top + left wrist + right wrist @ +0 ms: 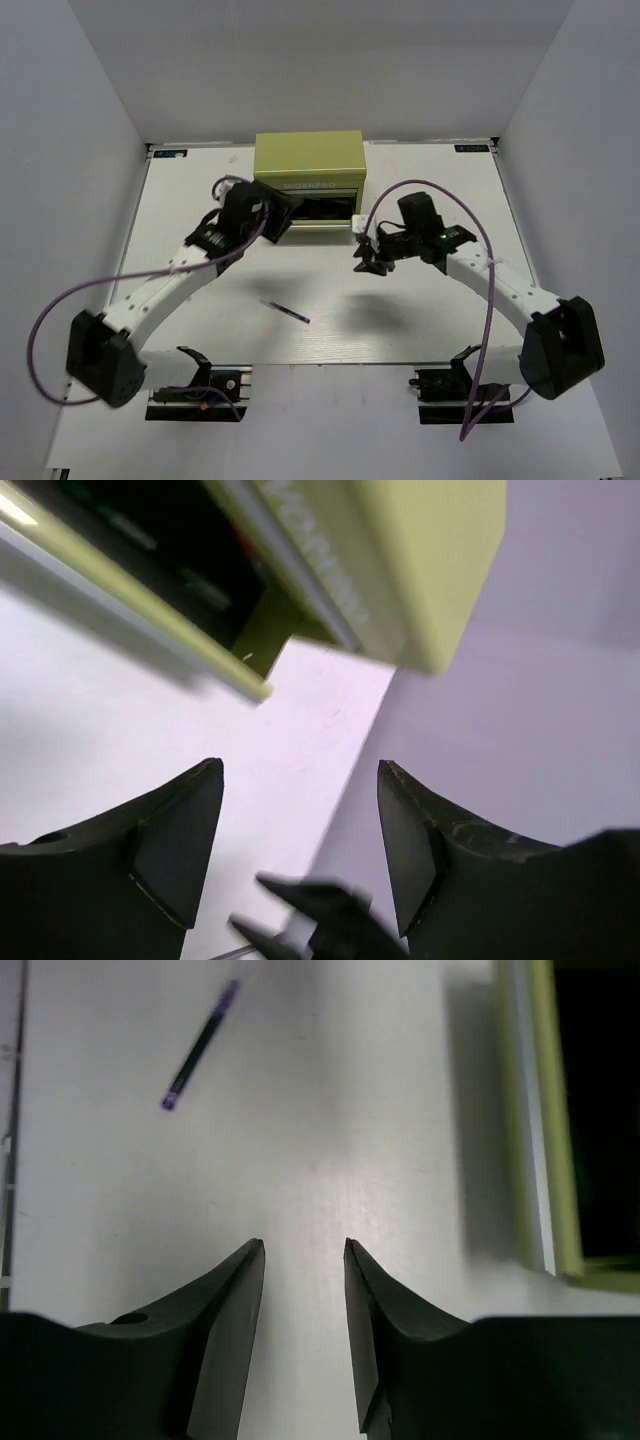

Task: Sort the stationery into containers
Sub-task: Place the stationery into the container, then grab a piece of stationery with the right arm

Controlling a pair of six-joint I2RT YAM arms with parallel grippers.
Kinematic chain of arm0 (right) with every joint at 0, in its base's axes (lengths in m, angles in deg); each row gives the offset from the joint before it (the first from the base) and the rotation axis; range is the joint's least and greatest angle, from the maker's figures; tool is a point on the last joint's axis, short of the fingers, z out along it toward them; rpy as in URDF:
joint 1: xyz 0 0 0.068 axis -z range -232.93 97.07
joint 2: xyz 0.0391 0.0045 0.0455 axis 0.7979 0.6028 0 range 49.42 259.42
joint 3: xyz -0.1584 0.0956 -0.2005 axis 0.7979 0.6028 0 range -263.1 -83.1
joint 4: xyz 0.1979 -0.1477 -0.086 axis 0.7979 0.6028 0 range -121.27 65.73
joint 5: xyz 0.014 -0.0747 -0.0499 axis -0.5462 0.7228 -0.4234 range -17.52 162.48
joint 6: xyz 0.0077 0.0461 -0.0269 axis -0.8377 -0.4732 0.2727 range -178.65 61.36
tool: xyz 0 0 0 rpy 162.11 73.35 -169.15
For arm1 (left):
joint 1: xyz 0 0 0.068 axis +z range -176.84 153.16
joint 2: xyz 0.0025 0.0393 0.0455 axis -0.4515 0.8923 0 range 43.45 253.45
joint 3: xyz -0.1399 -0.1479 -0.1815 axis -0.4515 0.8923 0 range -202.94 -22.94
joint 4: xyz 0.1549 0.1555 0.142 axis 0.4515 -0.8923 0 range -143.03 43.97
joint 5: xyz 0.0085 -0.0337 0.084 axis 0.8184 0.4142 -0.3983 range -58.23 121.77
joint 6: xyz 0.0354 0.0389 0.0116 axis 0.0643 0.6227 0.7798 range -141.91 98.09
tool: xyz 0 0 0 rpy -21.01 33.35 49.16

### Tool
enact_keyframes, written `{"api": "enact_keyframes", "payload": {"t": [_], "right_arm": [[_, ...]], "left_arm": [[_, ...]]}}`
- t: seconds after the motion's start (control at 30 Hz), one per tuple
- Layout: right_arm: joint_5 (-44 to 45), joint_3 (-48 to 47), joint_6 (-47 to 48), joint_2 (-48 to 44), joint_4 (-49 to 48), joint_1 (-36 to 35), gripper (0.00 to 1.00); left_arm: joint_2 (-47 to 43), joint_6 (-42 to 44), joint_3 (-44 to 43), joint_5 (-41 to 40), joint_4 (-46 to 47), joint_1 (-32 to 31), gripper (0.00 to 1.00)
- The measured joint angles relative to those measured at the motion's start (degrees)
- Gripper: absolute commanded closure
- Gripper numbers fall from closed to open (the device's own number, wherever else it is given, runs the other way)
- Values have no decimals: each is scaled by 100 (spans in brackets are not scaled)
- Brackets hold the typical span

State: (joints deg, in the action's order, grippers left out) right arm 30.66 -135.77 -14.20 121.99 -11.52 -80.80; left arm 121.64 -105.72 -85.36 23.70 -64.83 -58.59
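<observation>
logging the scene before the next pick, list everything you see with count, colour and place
tool chest: one, olive-green, far middle of the table
drawer: one, pale front, pulled open from the chest, dark inside, contents too blurred to name
pen: one, purple, loose on the table in front of the chest
table: one, white, under everything
left arm and right arm: white, purple cables
left claw: one, black, open, empty, at the drawer's left end
right claw: one, black, open, empty, over bare table by the drawer's right end
</observation>
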Motion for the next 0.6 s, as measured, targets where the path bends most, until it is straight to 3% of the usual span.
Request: {"api": "enact_keyframes", "payload": {"t": [0.13,0.27,0.43,0.6], "right_arm": [[39,-76,229,590,243,-761,52],[278,-535,9,1508,350,-1633,49],[813,-1029,-815,2529,81,-2448,40],[1403,-1421,-1443,3187,-227,-3021,38]], "left_arm": [[-1746,957,1526,17,72,26,23],[-3287,1464,2691,-133,-678,55,22],[-4732,1606,2949,-597,-1976,50,22],[-5388,1547,2907,-1108,-2911,50,21]]}}
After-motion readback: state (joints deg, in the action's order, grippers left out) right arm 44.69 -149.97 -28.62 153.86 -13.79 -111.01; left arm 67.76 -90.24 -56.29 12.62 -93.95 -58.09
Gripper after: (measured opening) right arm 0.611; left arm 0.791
